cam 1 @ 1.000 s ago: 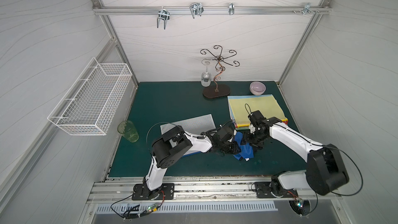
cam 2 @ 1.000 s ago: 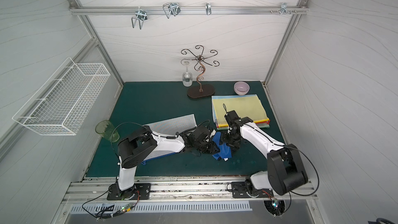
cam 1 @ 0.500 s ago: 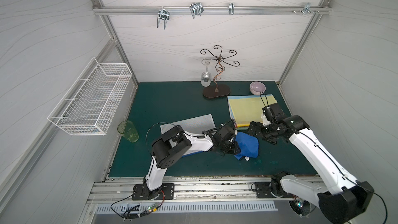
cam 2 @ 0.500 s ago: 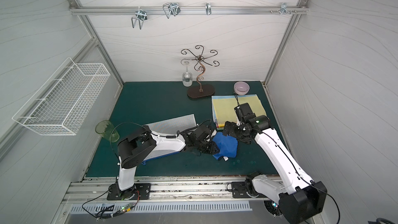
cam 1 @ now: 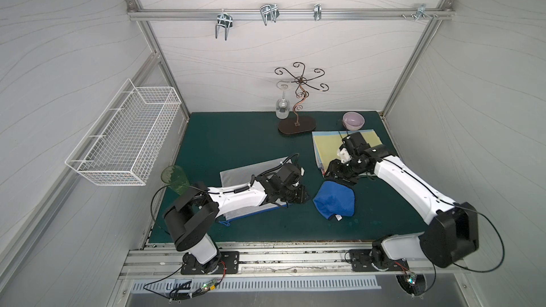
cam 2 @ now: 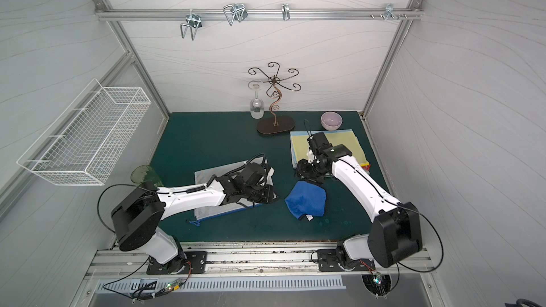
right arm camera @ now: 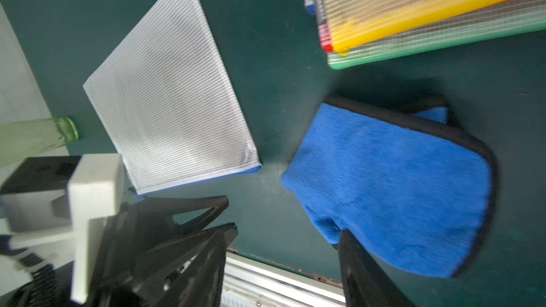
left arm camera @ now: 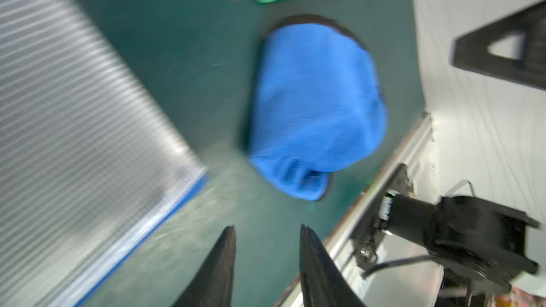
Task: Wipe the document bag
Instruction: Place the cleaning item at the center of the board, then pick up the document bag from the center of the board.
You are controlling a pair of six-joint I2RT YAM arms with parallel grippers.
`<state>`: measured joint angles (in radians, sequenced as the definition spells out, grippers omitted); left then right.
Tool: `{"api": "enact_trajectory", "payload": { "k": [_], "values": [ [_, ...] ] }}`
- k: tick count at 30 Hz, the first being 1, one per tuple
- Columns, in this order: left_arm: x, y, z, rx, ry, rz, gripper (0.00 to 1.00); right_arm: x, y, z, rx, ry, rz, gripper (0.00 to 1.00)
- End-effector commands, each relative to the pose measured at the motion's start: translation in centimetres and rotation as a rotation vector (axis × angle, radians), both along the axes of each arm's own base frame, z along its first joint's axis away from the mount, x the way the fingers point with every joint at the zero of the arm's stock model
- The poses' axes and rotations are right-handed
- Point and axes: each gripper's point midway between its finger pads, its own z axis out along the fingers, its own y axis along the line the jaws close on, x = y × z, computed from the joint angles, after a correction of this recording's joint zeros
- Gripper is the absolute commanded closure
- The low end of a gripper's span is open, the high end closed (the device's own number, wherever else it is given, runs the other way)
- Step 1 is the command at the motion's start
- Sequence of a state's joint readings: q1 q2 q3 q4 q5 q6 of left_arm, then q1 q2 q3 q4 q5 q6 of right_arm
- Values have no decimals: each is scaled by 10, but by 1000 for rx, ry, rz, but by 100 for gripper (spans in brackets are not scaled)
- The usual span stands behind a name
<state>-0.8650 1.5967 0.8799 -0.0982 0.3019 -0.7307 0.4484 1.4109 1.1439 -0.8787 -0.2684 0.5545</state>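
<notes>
The document bag (cam 1: 242, 175), white mesh with a blue edge, lies flat on the green mat, partly under my left arm; it also shows in both wrist views (left arm camera: 74, 143) (right arm camera: 174, 104). A blue cloth (cam 1: 335, 202) (cam 2: 307, 199) lies loose on the mat to its right, touched by neither gripper. My left gripper (cam 1: 300, 197) (left arm camera: 267, 228) hangs open and empty by the bag's right corner. The right gripper (cam 1: 335, 172) (right arm camera: 288, 231) hovers open just behind the cloth (right arm camera: 393, 184), nothing between its fingers.
A stack of coloured bags (cam 1: 328, 149) lies at the back right, with a pink bowl (cam 1: 353, 121) behind it. A glass rack (cam 1: 297, 126) stands at the back, a green cup (cam 1: 174, 177) at the left edge, a wire basket (cam 1: 127, 140) on the left wall.
The right gripper rose from the blue cloth and drew back toward the coloured stack. The cloth lies flat on the mat. The left gripper came off the cloth.
</notes>
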Motion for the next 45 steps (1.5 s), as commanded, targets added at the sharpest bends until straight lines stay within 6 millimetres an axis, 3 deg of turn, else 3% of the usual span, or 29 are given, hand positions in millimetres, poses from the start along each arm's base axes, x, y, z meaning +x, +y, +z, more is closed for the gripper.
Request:
{"api": "enact_trajectory", "payload": {
  "k": [1,3,6,16,22,27,33,37,42,45],
  "values": [
    [2,46,-30,94,91,157,61,4,54,-12,138,44,158,42],
    [10,63,-34,110,94,214,61,2,80,-31,156,87,229,42],
    [17,71,-42,129,100,247,61,-5,100,-62,188,182,257,46],
    [16,85,-65,185,142,324,61,-29,86,-124,80,296,212,47],
    [11,96,-73,228,167,344,61,-36,107,-150,186,398,200,47],
    [9,100,-80,238,187,349,61,-37,120,-150,284,422,181,48],
    [7,100,-86,246,201,341,62,-28,130,-131,379,367,179,51],
    [8,101,-84,245,193,346,62,-20,132,-119,374,326,185,70],
    [18,106,-60,208,128,384,62,-16,124,-102,297,258,212,99],
    [27,112,-29,164,65,411,60,-12,115,-87,237,211,230,100]
  ]
}}
